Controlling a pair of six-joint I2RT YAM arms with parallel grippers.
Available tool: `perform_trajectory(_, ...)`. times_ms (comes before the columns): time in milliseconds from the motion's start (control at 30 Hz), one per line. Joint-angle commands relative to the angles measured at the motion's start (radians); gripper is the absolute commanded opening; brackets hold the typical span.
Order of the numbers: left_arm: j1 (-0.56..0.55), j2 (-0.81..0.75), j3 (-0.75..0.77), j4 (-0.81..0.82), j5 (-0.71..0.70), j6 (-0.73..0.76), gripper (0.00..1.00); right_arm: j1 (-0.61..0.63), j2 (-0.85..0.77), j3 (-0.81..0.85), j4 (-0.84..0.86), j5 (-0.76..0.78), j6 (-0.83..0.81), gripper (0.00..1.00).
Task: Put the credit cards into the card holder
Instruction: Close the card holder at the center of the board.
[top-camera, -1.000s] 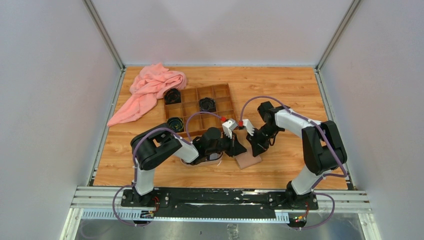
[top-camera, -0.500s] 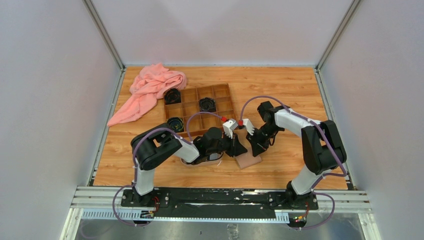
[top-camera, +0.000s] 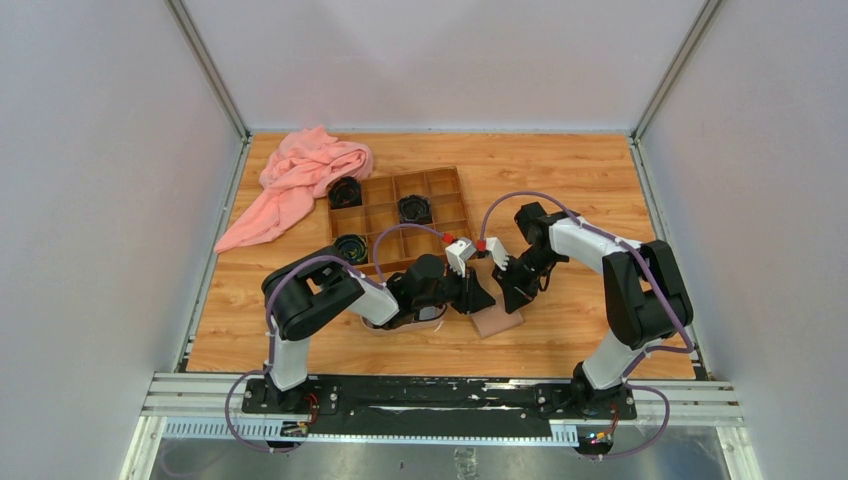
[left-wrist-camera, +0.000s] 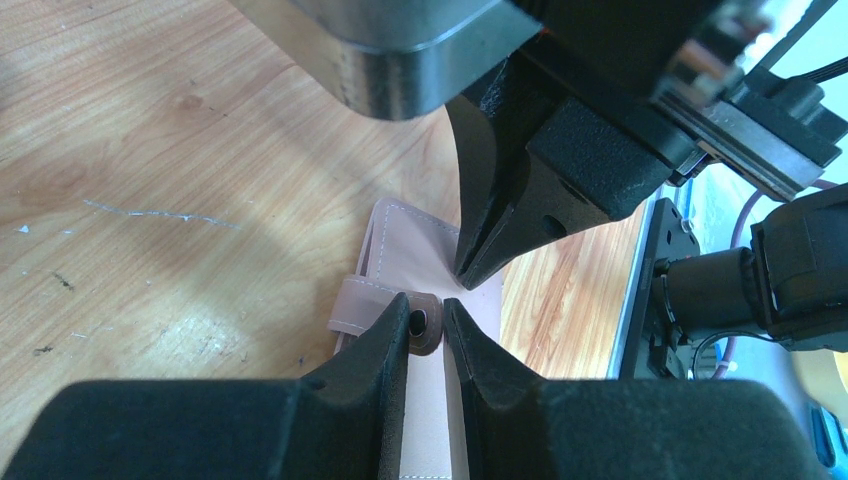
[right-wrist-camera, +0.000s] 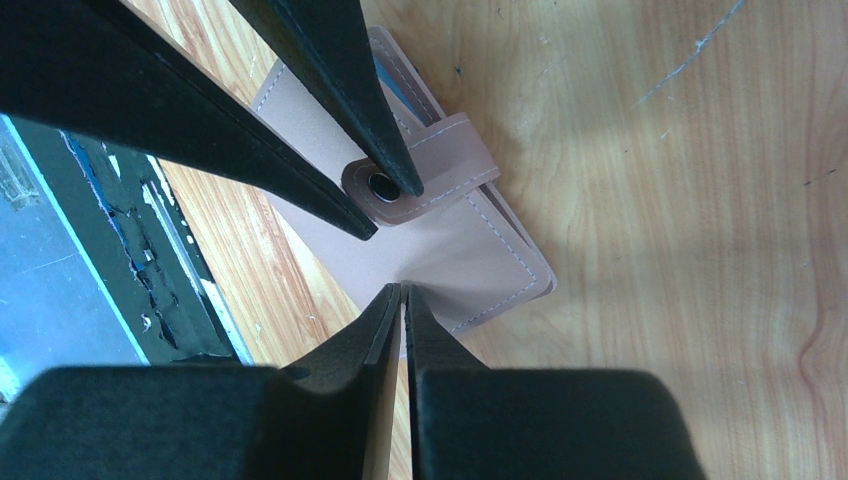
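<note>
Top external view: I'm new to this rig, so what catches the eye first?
The left gripper and right gripper meet over a small tan-pink leather-look card holder at near centre. Behind them sits a brown wooden compartment box, with a crumpled pink cloth beside its far-left corner.

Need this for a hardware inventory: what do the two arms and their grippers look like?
Both the left arm and right arm have white link shells between bulky black joints. A thin purple cable loops along each, and a small red part sits by each wrist. The left gripper and right gripper have two matte black fingers that taper to pointed tips.
</note>
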Motion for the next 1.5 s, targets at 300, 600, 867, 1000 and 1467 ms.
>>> perform_trajectory(300,-0.024,-0.007,-0.007,-0.074,0.017,-0.016,0.18,0.022,0.046,-0.015,0.049,0.093,-0.038,0.09)
perform_trajectory(600,-0.024,-0.01,-0.012,-0.073,0.007,-0.042,0.08,0.022,0.046,-0.015,0.049,0.092,-0.038,0.09)
perform_trajectory(867,-0.024,-0.012,-0.012,-0.073,0.016,-0.037,0.03,0.022,0.046,-0.015,0.049,0.091,-0.037,0.09)
perform_trajectory(1000,-0.024,-0.022,-0.02,-0.073,0.022,-0.032,0.11,0.022,0.046,-0.015,0.049,0.091,-0.036,0.09)
perform_trajectory(1467,-0.025,-0.02,-0.02,-0.073,0.024,-0.035,0.09,0.023,0.048,-0.013,0.048,0.09,-0.037,0.09)
